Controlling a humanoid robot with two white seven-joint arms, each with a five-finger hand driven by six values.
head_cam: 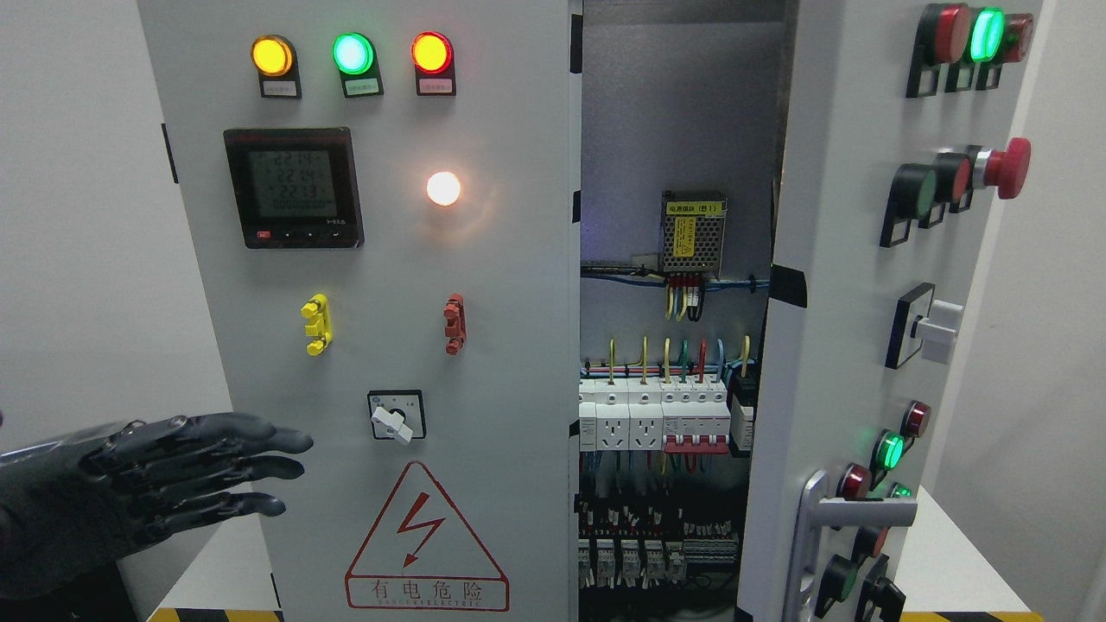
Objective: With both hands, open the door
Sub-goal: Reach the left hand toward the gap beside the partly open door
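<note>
A grey electrical cabinet fills the head view. Its left door [484, 285] is closed flat and carries three lamps, a meter and a rotary switch [396, 416]. The right door [842, 328] is swung partly open toward me, showing its silver handle [821, 518] at the lower edge. Between the doors the interior [670, 406] shows breakers and wiring. My left hand [207, 475], dark and jointed, comes in at the lower left with fingers stretched out flat, level with the left door's outer edge and holding nothing. No right hand shows.
The open right door juts toward me with protruding buttons, a red emergency stop [1007, 167] and a white knob [937, 331]. A warning triangle [425, 540] marks the lower left door. White walls stand on both sides; a white surface with yellow-black tape [216, 615] lies below.
</note>
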